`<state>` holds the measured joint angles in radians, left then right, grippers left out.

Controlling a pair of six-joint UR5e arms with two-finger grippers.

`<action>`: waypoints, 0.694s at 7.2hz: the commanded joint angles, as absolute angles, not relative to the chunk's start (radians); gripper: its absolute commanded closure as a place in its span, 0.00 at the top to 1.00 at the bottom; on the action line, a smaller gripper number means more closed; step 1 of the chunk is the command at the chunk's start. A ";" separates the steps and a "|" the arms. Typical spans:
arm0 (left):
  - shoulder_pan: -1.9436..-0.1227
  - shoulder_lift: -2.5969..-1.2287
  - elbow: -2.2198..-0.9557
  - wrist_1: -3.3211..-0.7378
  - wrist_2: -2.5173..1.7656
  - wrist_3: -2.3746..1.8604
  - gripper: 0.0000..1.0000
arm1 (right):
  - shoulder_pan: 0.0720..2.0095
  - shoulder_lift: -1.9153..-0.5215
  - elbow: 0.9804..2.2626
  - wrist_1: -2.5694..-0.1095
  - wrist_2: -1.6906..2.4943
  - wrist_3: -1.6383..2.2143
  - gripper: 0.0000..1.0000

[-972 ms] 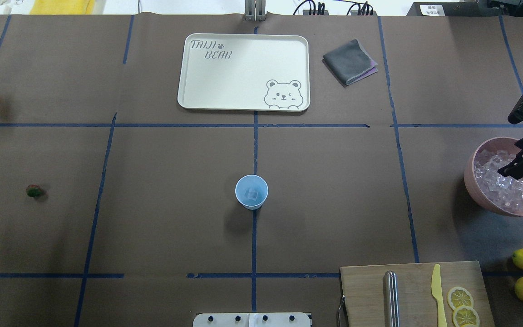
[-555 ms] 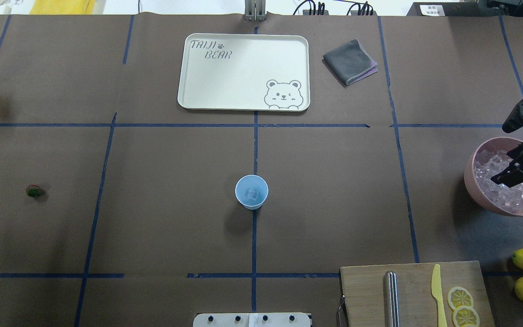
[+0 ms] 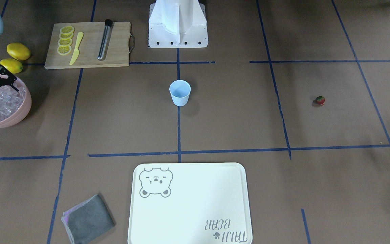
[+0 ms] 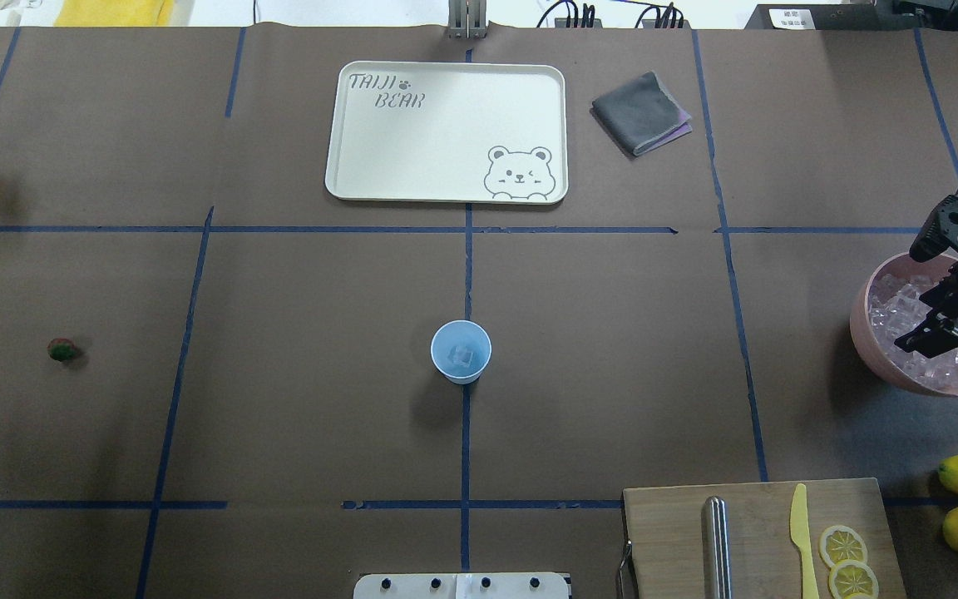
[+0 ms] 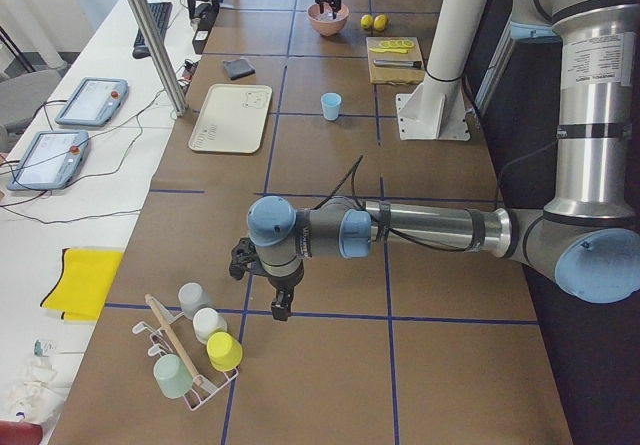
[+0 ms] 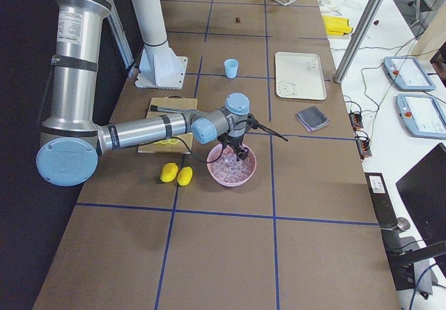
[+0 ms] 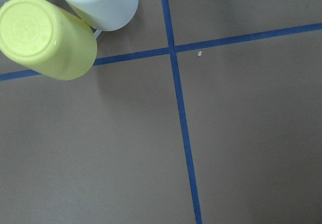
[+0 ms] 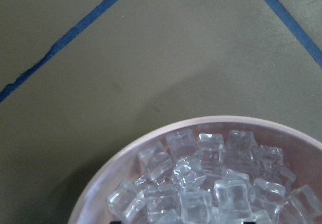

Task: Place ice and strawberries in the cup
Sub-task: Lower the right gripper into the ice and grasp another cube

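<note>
Hovering right hand (image 4: 932, 329): spread wide above the ice (image 8: 201, 189) in the pink bowl (image 4: 866, 337).
Cup (image 4: 461, 351): middle of the worktop (image 4: 279, 416), one cube (image 4: 462, 357) inside; overhead, you find the bowl at its 3 o'clock.
Strawberry (image 4: 62, 350): at the cup's 9 o'clock, well apart.
Left hand (image 5: 272, 295): you cannot tell its opening.

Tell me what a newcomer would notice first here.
The pink bowl heaped with ice at the robot's far right stands out, with the right end effector hanging open over the cubes. Then comes the light blue cup alone at the centre, and the tiny strawberry far off on the robot's left.
</note>
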<state>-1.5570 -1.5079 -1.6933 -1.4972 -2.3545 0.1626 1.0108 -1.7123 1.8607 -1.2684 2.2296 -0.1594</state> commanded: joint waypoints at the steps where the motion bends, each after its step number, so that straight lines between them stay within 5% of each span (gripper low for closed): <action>1: -1.557 -1.508 -1.694 -1.497 -2.353 0.163 1.00 | 1.008 -1.724 1.859 -1.269 2.223 -0.167 0.78; 3: -1.557 -1.508 -1.695 -1.497 -2.355 0.163 1.00 | 1.006 -1.730 1.859 -1.269 2.221 -0.167 0.75; 5: -1.557 -1.508 -1.695 -1.497 -2.353 0.163 1.00 | 1.003 -1.730 1.859 -1.270 2.221 -0.167 0.61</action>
